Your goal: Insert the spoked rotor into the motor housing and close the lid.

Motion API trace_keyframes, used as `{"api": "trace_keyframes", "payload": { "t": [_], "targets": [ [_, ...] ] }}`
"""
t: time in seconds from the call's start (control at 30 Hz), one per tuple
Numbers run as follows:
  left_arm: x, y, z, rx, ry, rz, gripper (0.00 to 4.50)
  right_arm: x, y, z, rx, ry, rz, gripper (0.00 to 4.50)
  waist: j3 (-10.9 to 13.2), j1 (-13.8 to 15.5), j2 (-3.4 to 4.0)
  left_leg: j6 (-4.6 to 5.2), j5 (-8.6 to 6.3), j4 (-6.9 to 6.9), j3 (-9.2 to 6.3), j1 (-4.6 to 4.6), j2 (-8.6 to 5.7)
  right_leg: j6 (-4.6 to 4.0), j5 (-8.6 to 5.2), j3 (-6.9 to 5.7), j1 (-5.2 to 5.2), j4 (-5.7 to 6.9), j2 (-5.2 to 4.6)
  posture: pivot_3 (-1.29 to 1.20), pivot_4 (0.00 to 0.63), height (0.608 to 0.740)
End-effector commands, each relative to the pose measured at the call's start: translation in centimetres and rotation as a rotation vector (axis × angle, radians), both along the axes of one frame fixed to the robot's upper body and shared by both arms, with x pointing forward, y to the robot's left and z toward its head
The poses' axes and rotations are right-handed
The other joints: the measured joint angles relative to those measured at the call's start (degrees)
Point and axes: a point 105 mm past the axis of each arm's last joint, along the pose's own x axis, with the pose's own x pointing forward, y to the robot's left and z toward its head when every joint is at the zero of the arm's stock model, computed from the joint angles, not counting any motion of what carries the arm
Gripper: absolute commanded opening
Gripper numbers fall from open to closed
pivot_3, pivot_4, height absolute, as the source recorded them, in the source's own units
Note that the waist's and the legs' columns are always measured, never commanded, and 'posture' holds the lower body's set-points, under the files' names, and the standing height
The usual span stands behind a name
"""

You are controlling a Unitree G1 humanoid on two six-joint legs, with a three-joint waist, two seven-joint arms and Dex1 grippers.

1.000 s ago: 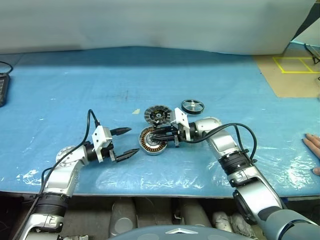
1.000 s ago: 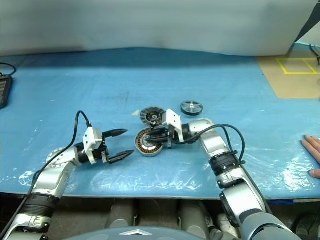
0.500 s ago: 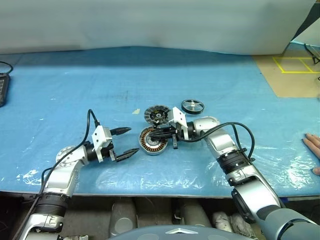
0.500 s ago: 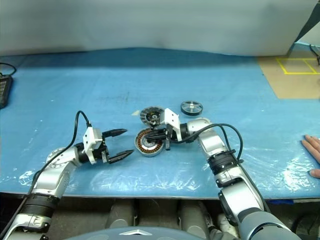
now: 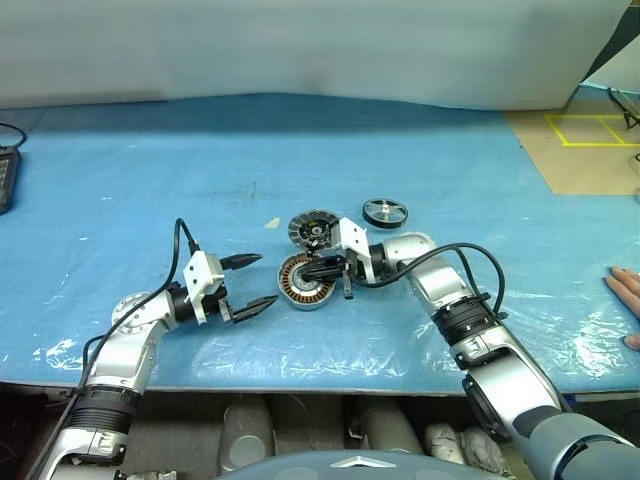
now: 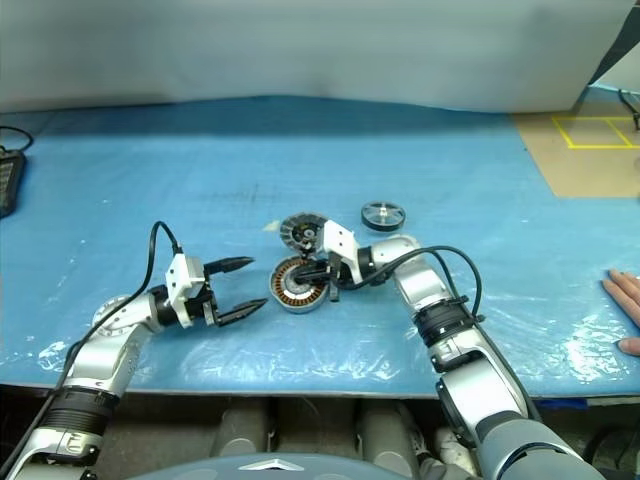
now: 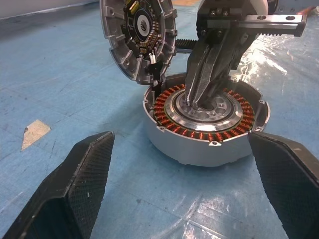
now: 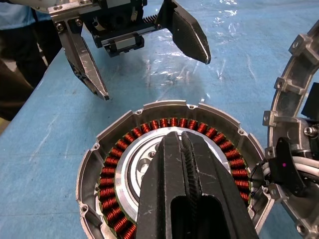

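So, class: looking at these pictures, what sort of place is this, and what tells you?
Probably a robot workbench or test lab for assembly practice: a table under blue plastic sheeting, loose motor parts such as the motor housing and spoked rotor, and yellow tape marks on the table top.

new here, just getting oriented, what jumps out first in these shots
The motor housing, its copper windings bare, sits mid-table on the blue sheet, with the right tool shut and poking into its pale centre. The lid leans tilted against its rim, the left tool waits open alongside, and the spoked rotor lies apart.
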Motion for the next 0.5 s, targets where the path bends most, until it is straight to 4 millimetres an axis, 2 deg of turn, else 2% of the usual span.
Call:
{"api": "trace_keyframes", "payload": {
  "t": [0.03, 0.5],
  "targets": [
    [-0.12, 0.02, 0.25, -0.002, -0.023, 0.002, 4.5, 0.02, -0.1, 0.1, -0.045, -0.028, 0.012, 0.03, 0.0, 0.0, 0.0, 0.0, 0.0, 0.0, 0.0, 0.0, 0.0, 0.0, 0.0, 0.0, 0.0, 0.0, 0.0, 0.0, 0.15, 0.74],
    [-0.37, 0.08, 0.11, -0.002, -0.014, 0.002, 4.5, -0.28, 0.04, 0.16, -0.127, -0.058, 0.025, 0.03, -0.01, 0.0, -0.01, -0.01, 0.0, 0.0, 0.04, 0.09, 0.0, 0.0, 0.0, 0.05, 0.07, -0.02, 0.0, 0.0, 0.15, 0.74]
  ]
}}
